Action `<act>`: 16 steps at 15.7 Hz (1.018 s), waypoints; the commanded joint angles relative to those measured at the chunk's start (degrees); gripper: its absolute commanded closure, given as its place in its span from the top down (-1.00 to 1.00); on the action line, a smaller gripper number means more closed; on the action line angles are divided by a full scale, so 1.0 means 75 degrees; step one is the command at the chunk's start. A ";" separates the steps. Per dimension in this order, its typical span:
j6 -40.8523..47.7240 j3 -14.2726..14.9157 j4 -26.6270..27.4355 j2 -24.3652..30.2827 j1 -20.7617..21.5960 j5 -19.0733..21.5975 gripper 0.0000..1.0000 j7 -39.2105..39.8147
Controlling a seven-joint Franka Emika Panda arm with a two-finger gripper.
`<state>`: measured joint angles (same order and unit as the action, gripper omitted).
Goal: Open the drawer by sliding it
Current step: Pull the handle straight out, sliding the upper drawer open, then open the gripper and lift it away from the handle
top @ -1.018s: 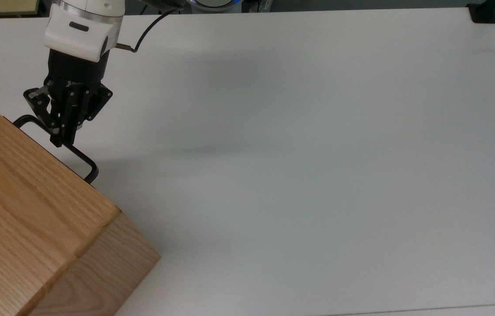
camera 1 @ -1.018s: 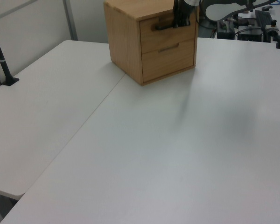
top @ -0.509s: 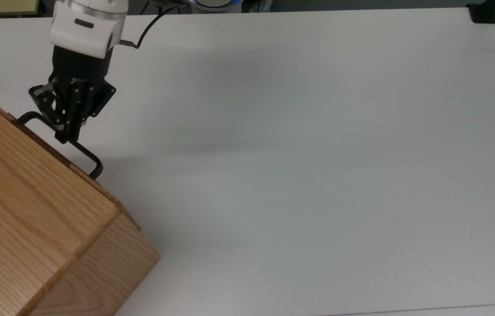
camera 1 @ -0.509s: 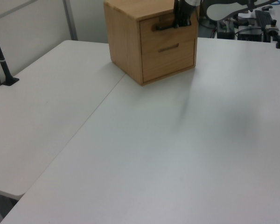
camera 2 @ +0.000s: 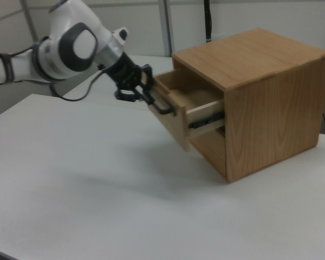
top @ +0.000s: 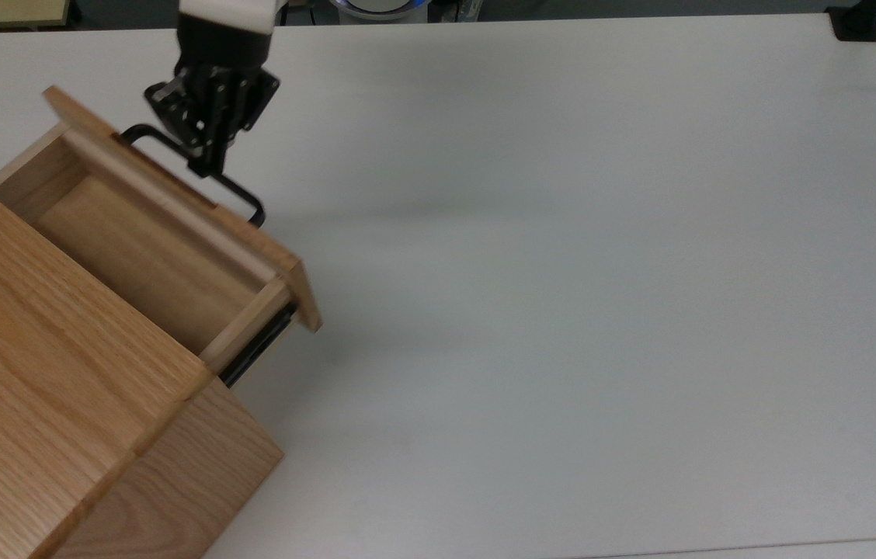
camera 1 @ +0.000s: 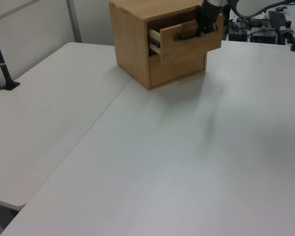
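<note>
The drawer (top: 135,264) is the upper one of a light oak cabinet (top: 34,373) and stands pulled well out, its bare wooden inside showing. A black side rail (top: 255,345) is exposed under its near side. My gripper (top: 203,163) is shut on the long black bar handle (top: 240,194) near the handle's middle. In the left view the gripper (camera 1: 201,32) comes down from above onto the drawer front (camera 1: 187,44). In the right view the gripper (camera 2: 143,92) holds the handle (camera 2: 163,108) in front of the drawer panel (camera 2: 176,127).
A lower drawer (camera 1: 179,66) in the cabinet stays shut. The white table (top: 562,272) spreads wide toward the top view's right. A black clamp (top: 857,23) sits at its far corner, and a black post (camera 1: 2,64) stands at the left view's left edge.
The drawer has slid out of the cabinet from nearly flush to well open. My gripper, still shut on the handle, moved up and to the top view's right with it.
</note>
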<state>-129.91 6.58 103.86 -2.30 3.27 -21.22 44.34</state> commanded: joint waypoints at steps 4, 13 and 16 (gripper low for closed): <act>0.1241 -0.0231 0.0706 0.1045 0.0583 0.0438 -0.80 0.0053; 0.2693 -0.0653 0.0309 0.1209 0.0583 0.1526 1.00 -0.1290; 0.3596 -0.1063 -0.0171 0.1174 0.0525 0.2135 1.00 -0.3828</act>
<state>-109.46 1.19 105.63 5.66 7.18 -9.20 32.13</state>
